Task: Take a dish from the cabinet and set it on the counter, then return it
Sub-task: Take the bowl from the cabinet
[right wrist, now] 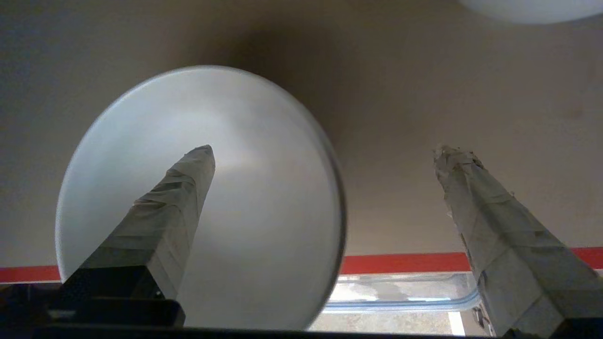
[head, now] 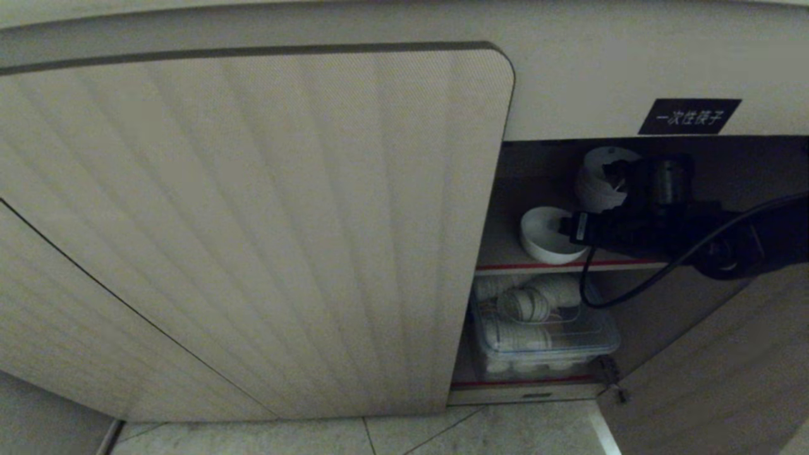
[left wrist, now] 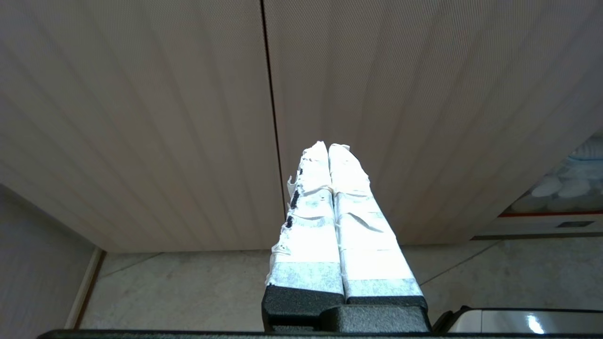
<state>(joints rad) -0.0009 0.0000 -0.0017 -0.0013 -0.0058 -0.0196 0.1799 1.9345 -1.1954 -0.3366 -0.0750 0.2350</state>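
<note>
Right claw (head: 572, 230) reaches into the cupboard (head: 543, 189) at the white bowl (head: 547, 237) on the red-edged shelf's (head: 505, 266) front edge. Left claw (left wrist: 328, 153) hangs pressed together before the ribbed door (left wrist: 141, 117). Right fingers (right wrist: 174, 212) spread wide, one over the bowl (right wrist: 264, 188).

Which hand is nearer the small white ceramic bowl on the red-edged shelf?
Right. The right hand is open at the small white ceramic bowl, one finger over its hollow, the other outside its rim. The left hand is shut, low down, facing the ribbed door.
</note>
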